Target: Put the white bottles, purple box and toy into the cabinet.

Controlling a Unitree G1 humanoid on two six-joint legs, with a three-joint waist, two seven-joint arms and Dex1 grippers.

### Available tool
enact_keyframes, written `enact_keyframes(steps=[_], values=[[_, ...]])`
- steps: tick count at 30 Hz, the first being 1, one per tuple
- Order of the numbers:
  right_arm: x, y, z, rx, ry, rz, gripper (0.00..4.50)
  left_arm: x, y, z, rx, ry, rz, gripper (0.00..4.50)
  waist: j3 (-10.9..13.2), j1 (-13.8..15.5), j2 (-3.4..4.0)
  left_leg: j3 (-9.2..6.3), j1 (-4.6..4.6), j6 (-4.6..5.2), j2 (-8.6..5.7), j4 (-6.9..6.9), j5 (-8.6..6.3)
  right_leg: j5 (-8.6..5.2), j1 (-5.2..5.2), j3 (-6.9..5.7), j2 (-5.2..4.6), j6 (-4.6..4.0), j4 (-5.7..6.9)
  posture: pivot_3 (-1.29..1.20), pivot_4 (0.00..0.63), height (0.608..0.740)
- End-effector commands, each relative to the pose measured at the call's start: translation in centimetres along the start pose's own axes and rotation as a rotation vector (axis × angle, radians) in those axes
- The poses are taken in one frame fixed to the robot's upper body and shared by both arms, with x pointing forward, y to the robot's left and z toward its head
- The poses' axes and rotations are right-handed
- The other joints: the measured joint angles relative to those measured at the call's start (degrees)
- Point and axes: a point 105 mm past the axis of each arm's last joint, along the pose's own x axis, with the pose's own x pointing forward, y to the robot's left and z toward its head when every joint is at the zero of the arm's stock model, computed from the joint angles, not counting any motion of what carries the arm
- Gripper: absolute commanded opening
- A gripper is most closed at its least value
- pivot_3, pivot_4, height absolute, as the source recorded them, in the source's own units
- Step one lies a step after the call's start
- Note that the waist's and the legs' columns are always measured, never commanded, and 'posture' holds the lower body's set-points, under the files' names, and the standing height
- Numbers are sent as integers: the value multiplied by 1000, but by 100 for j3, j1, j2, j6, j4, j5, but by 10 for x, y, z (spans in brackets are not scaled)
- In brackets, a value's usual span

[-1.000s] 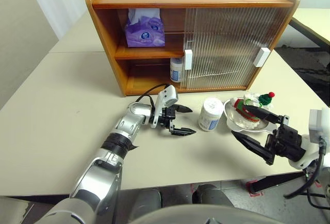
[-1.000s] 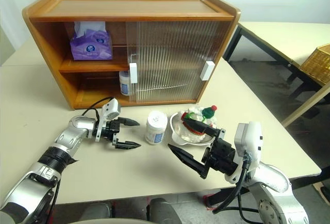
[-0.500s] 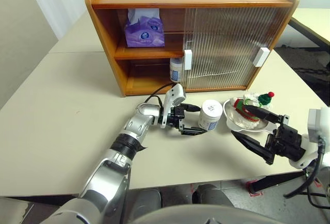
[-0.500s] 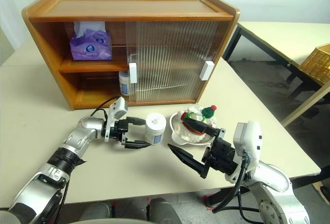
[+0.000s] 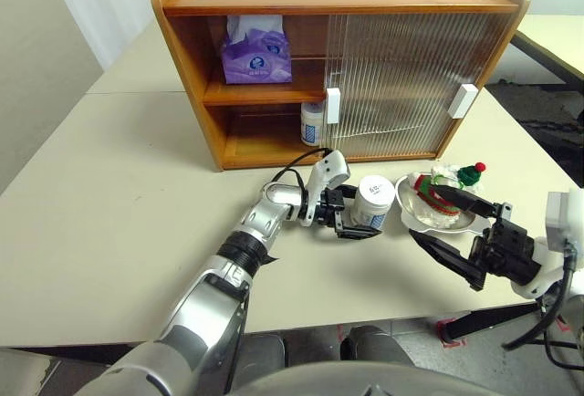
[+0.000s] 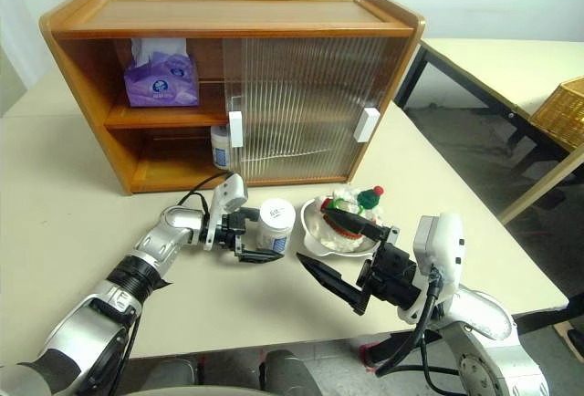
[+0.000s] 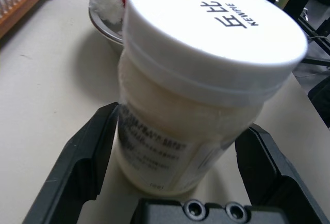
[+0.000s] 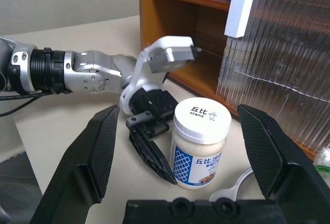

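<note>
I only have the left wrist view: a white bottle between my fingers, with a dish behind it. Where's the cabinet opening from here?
Observer: The cabinet is open on its left half. Both sliding doors sit to the right, behind the white bottle that the left gripper straddles.
Operator: Anything already inside, low down?
Observer: The other white bottle stands on the lower shelf, right at the door's edge.
Operator: And the right arm?
Observer: The right gripper is open beside the dish holding the toy, apart from your bottle.
</note>
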Motion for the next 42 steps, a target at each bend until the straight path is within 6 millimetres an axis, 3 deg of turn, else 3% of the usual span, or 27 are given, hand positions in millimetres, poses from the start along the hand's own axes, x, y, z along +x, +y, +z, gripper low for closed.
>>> enact_keyframes(steps=[1, 3, 12, 18, 29, 35, 42], values=[[-1, 0, 2, -13, 4, -8, 4500, 2, 3, -1, -11, 23, 10, 3534, 0, -3, 1, 1, 0, 0, -1, 0, 0, -1, 1, 0, 0, 1, 0, -62, 0, 740], [-1, 0, 2, -12, 3, -8, 4500, 2, 6, 0, -15, 17, 34, 3115, -1, -3, 1, 3, 1, 0, -2, 0, 0, -1, 2, -1, 0, 3, -1, -62, 0, 740], [2, 0, 2, -11, 1, -4, 4500, -7, 14, 9, -41, -49, 87, 3115, 2, -10, 2, 1, 0, 2, -4, 15, -1, 2, 8, 0, -1, 10, -1, -62, 0, 740], [3, 1, 5, 0, -36, 3, 4500, -48, 40, 22, 10, -141, 299, 3115, 5, -30, 8, 1, -3, 2, -3, 15, 0, 2, 3, -1, 2, 10, 0, -47, 0, 740], [8, 1, 3, 1, -43, 46, 4500, -111, 62, 35, 86, -157, 617, 3115, 7, 0, 7, 1, -7, 2, -11, 15, 0, -3, 0, 1, -1, -3, -3, -19, 0, 740], [9, 0, 3, 1, -48, 51, 4500, -133, 87, 32, 70, -110, 825, 3115, 8, 22, 6, 1, -6, 2, -10, 15, 0, 16, -1, 2, -1, -40, -3, -17, 0, 740], [7, 1, 3, -9, -49, 53, 4500, -139, 109, 28, 61, -82, 959, 3115, 11, 32, 2, -2, -5, 2, -10, 15, 0, 30, -1, 2, -2, -64, -3, -31, 0, 740]])
